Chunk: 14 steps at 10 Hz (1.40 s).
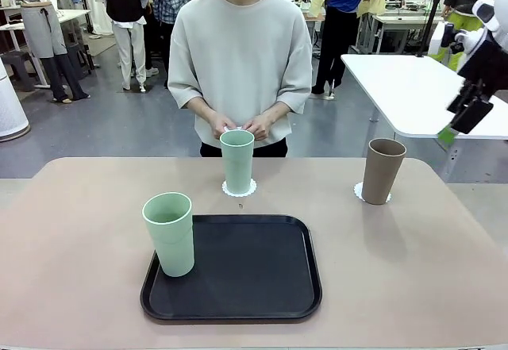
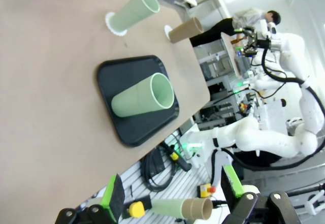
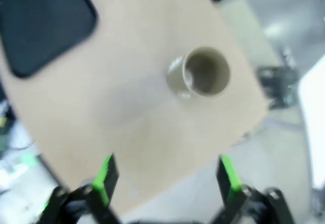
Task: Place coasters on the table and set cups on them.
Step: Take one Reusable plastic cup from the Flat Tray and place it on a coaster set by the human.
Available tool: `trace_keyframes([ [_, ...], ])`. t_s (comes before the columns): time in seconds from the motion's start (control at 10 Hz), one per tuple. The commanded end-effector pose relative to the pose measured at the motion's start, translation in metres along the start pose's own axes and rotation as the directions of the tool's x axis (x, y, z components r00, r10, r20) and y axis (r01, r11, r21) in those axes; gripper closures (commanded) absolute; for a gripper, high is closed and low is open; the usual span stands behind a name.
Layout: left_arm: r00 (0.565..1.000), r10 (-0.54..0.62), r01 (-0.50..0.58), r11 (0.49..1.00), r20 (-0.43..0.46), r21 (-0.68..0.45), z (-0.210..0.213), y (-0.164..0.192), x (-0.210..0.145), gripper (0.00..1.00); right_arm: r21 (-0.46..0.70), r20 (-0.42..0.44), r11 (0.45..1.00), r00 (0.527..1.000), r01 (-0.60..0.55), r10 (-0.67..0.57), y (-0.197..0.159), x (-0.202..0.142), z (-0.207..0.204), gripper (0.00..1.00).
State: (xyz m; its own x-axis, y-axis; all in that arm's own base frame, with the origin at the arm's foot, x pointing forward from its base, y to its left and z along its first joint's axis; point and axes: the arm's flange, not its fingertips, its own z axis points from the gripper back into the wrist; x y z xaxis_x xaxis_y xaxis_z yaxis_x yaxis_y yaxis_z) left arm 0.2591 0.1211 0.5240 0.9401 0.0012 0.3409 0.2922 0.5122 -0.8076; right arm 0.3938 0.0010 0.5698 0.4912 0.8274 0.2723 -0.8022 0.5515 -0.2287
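At nine o'clock of the black rounded tray (image 1: 262, 286), on the beige-pink bench (image 1: 71, 286), the last pale green tapered tumbler (image 1: 169, 232) has no coaster yet. Your right pincer (image 3: 165, 165) and left pincer (image 2: 171, 181) stand wide, empty. Let the person's hands (image 1: 258, 122) at twelve o'clock lay one, then grasp the tumbler at its middle, upright.

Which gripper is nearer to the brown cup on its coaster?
Right. The right gripper hangs above and beside the brown cup. The left gripper is far off to the left, by the edge of the table.
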Motion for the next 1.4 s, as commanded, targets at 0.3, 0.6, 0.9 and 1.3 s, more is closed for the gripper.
trace_keyframes([
  [0.3, 1.0, -0.003, 0.003, 1.0, 0.002, -0.012, 0.001, -0.002, -0.001, 0.0, 0.392, -0.445, 0.829, 0.871, 0.398, -0.208, 0.068, 0.026, 0.034, 0.0],
  [0.6, 1.0, -0.003, 0.003, 1.0, 0.002, -0.012, 0.001, -0.002, -0.001, 0.0, 0.238, -0.468, 0.918, 0.866, 0.317, -0.177, 0.081, 0.001, 0.016, 0.0],
  [0.9, 1.0, -0.003, 0.003, 1.0, 0.002, -0.012, 0.001, -0.002, -0.001, 0.0, 0.695, -0.08, 0.634, 0.913, 0.339, -0.4, 0.038, -0.053, -0.001, 0.0],
  [1.3, 1.0, -0.003, 0.003, 1.0, 0.002, -0.012, 0.001, -0.002, -0.001, 0.0, 0.84, 0.142, 0.442, 0.66, 0.313, -0.738, 0.014, -0.16, -0.051, 0.0],
])
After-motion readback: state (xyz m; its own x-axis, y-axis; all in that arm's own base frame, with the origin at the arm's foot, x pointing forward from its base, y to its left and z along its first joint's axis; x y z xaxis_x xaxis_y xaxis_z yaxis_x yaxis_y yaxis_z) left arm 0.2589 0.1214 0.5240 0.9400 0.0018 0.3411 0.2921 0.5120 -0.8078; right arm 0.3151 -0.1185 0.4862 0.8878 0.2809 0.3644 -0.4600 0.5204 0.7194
